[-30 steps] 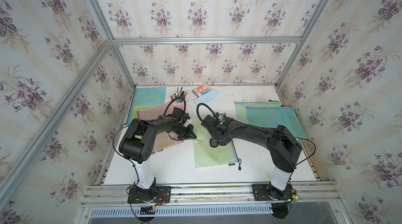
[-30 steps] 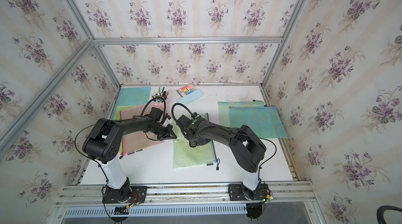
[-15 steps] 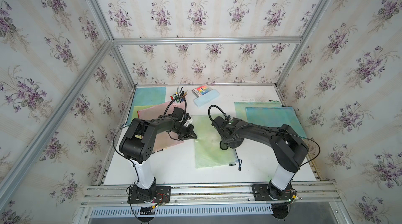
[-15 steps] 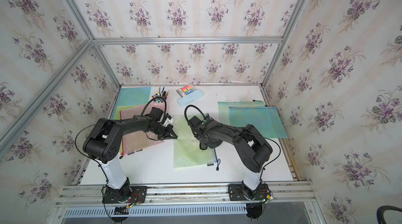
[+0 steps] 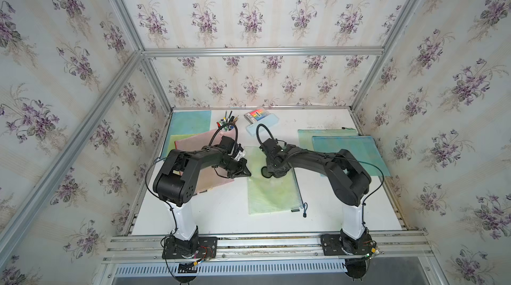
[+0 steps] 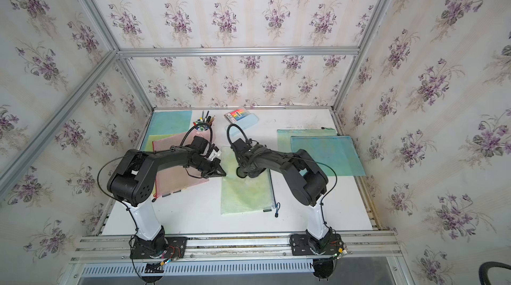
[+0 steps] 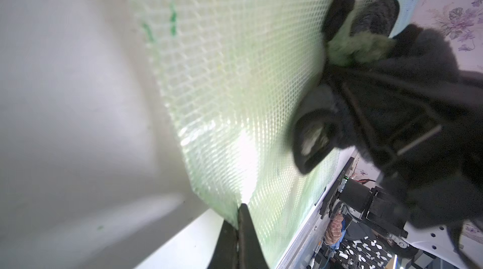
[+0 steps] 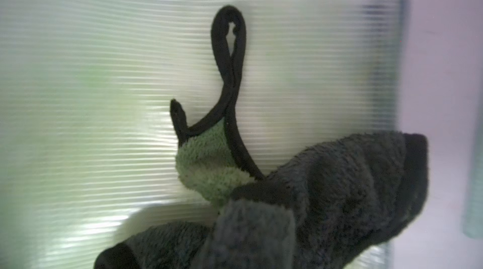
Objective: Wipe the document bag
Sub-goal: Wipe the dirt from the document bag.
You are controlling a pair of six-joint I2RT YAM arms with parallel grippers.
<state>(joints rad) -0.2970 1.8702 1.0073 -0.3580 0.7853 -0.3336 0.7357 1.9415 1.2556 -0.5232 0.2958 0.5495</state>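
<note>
Black arms [image 5: 193,160], white columns [image 5: 183,214], looping cables [image 5: 257,133]

We see walls [image 5: 249,15] papered with purple flower sprays on three sides of the jaws, in both top views. Aluminium bars [image 5: 262,51] edge the corners and cross the back wall, high beyond the jaws. Under the jaws lies a white table [image 5: 221,214]; on the near side of them, at its front edge, lie metal rails [image 5: 262,245] and a slotted strip [image 5: 249,269]. The light is even.
</note>
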